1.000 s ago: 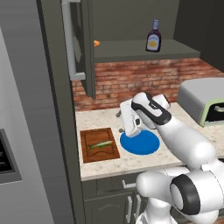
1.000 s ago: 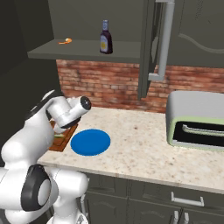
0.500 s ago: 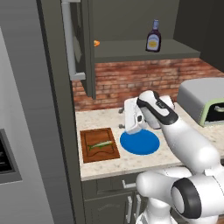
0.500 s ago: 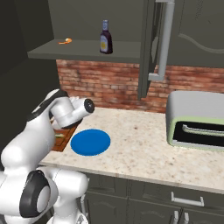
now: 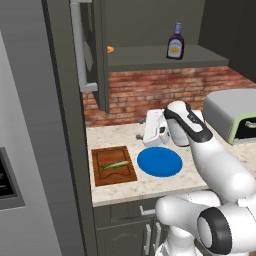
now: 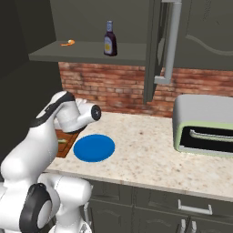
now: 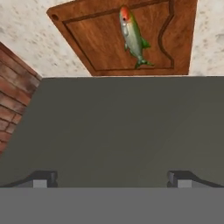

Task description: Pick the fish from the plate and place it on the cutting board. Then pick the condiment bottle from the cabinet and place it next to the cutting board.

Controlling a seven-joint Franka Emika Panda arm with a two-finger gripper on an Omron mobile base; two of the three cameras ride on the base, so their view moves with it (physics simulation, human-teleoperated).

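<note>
The slender greenish fish (image 5: 115, 165) lies on the reddish-brown cutting board (image 5: 102, 176), left of the bare blue plate (image 5: 160, 161). The hand view looks across at that fish (image 7: 133, 37) on the board (image 7: 96, 39). My gripper (image 5: 142, 135) hangs open and empty above the counter, behind the plate and right of the board, pointing left; its fingertips (image 7: 41, 179) stand wide apart. The dark condiment bottle (image 5: 175, 48) stands upright on the shelf of the open cabinet (image 5: 165, 62). From the right I see the bottle (image 6: 109, 38), the plate (image 6: 94, 148) and a strip of board (image 6: 66, 148) beside my arm.
A tall dark panel (image 5: 70, 150) borders the counter on the left, with the fridge (image 5: 25, 150) beyond. The cabinet door (image 5: 92, 50) with its bar handle hangs open above the board. A toaster oven (image 6: 205, 127) stands at the right. A small orange item (image 6: 68, 43) lies on the shelf.
My hand has lifted and drawn back a little to the right, away from the board. The fish stays on the board and my jaws stay open.
</note>
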